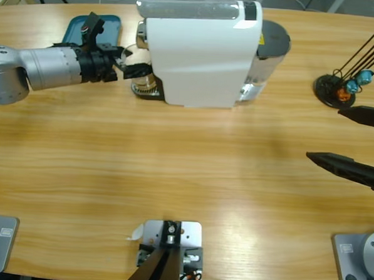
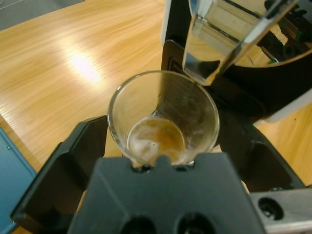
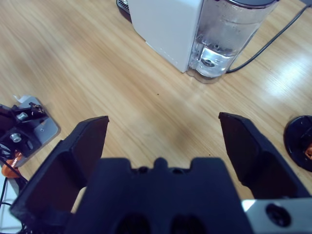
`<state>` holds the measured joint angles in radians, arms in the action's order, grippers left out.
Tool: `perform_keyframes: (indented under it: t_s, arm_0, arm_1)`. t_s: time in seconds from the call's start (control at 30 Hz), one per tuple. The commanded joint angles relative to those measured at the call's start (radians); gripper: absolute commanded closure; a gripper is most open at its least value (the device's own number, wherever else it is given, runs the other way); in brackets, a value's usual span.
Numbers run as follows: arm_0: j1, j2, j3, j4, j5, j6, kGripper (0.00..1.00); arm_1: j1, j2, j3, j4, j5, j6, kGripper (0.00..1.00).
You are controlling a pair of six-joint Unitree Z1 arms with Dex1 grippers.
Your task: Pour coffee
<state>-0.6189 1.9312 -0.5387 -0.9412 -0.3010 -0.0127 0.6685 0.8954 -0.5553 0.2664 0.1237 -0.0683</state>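
The left gripper (image 2: 163,146) has its fingers spread around an upright glass (image 2: 163,117) holding the coffee (image 2: 156,139) under the machine's spout (image 2: 204,68); the right gripper (image 3: 161,141), fingers spread and empty, is well apart.

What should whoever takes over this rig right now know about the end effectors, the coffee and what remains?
Left end effector: jaws on either side of the clear glass, which sits under the spout of the white coffee machine; whether they grip it cannot be told.
Right end effector: open, empty, over bare table.
Coffee: a shallow pale brown layer in the glass bottom.
Done: some coffee dispensed.
Left: lift the glass away and pour.
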Motion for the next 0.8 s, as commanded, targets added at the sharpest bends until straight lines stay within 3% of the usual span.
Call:
perform_keyframes:
  t_s: [0.03,0.17,0.23,0.47,0.57,0.8]
  arm_0:
    - [0.008,0.077,-0.02,-0.013,-0.028,-0.007,0.232]
    - [0.009,0.083,-0.02,-0.013,-0.041,-0.007,0.459]
    - [0.013,0.083,-0.018,-0.013,-0.056,-0.007,0.515]
    - [0.015,0.063,0.0,-0.013,-0.072,-0.007,0.509]
    - [0.031,0.039,0.03,-0.013,-0.064,-0.005,0.429]
    - [0.118,-0.074,0.148,-0.036,0.079,0.001,0.418]
  arm_1:
    - [0.009,-0.006,0.023,0.014,0.014,-0.013,0.0]
    - [0.009,-0.004,0.023,0.014,0.013,-0.014,0.0]
    - [0.009,-0.002,0.023,0.014,0.013,-0.015,0.0]
    - [0.009,0.002,0.023,0.014,0.011,-0.015,0.0]
    - [0.009,0.002,0.023,0.014,0.011,-0.015,0.0]
    - [0.009,0.002,0.023,0.014,0.011,-0.015,0.0]
